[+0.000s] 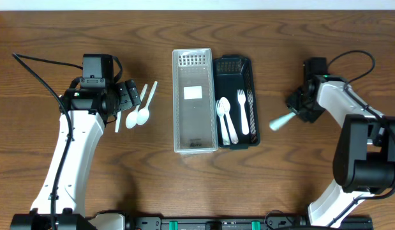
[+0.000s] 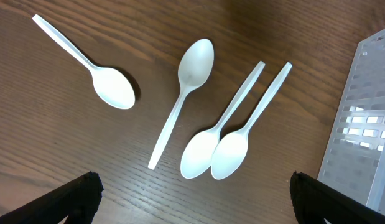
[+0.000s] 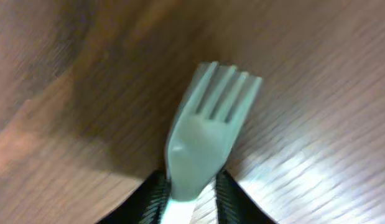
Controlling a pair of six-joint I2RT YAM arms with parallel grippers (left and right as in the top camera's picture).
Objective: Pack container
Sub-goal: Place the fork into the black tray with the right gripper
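Observation:
Several white plastic spoons [image 2: 198, 93] lie on the wood table under my left gripper [image 2: 192, 199], which is open and empty just above them; two of them show in the overhead view [image 1: 141, 114]. My right gripper [image 3: 191, 199] is shut on a white plastic fork [image 3: 208, 134] and holds it above the table, right of the containers [image 1: 281, 120]. A clear container [image 1: 178, 102] stands mid-table. A black container [image 1: 254, 96] beside it holds several white utensils [image 1: 232, 118].
The clear container's perforated edge [image 2: 366, 118] shows at the right of the left wrist view. Cables trail from both arms at the left and right of the table.

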